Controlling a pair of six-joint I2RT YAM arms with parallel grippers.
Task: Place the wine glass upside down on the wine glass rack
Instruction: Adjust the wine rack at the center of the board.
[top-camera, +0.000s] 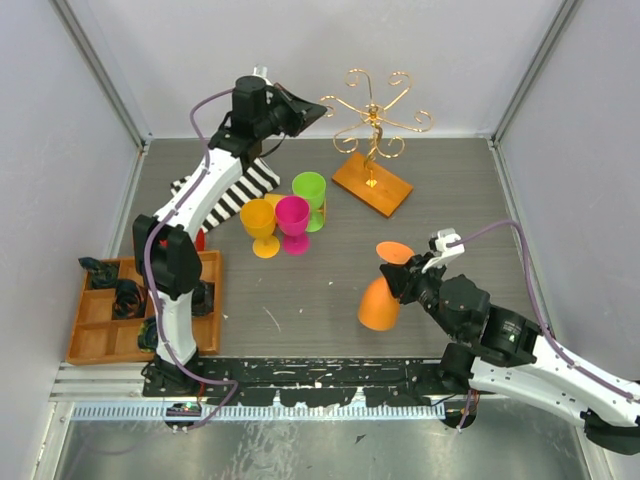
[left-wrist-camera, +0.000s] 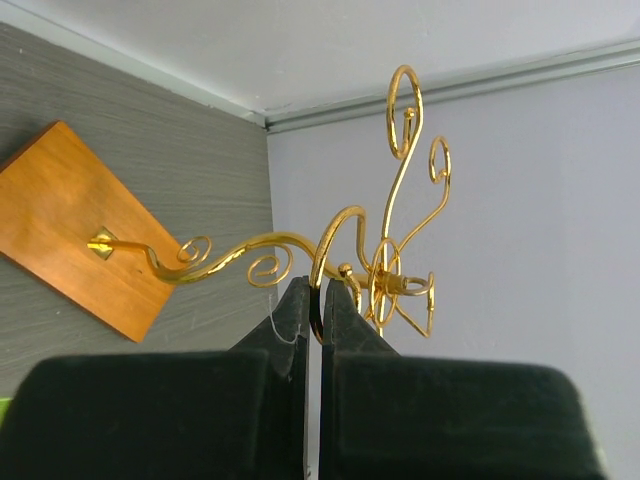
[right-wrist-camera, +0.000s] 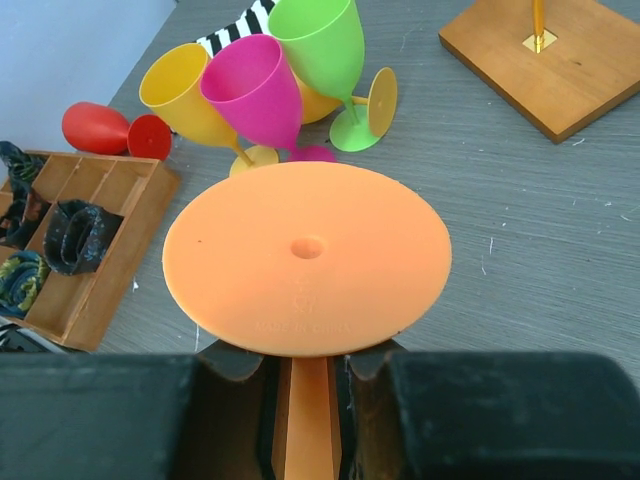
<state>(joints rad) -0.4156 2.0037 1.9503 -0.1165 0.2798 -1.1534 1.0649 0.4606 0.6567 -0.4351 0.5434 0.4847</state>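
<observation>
The wine glass rack (top-camera: 375, 120) is a gold wire stand with curled arms on a wooden base (top-camera: 372, 183) at the back of the table. My left gripper (top-camera: 318, 108) is raised at its top left, shut on one curled wire arm (left-wrist-camera: 322, 262); the rack (left-wrist-camera: 390, 270) and its base (left-wrist-camera: 70, 220) fill the left wrist view. My right gripper (top-camera: 405, 275) is shut on the stem of an orange wine glass (top-camera: 380, 305), held inverted and tilted above the table's front middle. Its round foot (right-wrist-camera: 305, 255) faces the right wrist camera, and the stem (right-wrist-camera: 308, 420) sits between the fingers.
Yellow (top-camera: 260, 225), pink (top-camera: 293, 222) and green (top-camera: 311, 197) glasses stand together mid-table. A striped cloth (top-camera: 240, 185) lies behind them. A compartmented wooden tray (top-camera: 100, 340) with dark items sits front left, with a red glass (right-wrist-camera: 95, 128) lying beside it. The rack's base also shows in the right wrist view (right-wrist-camera: 550, 60).
</observation>
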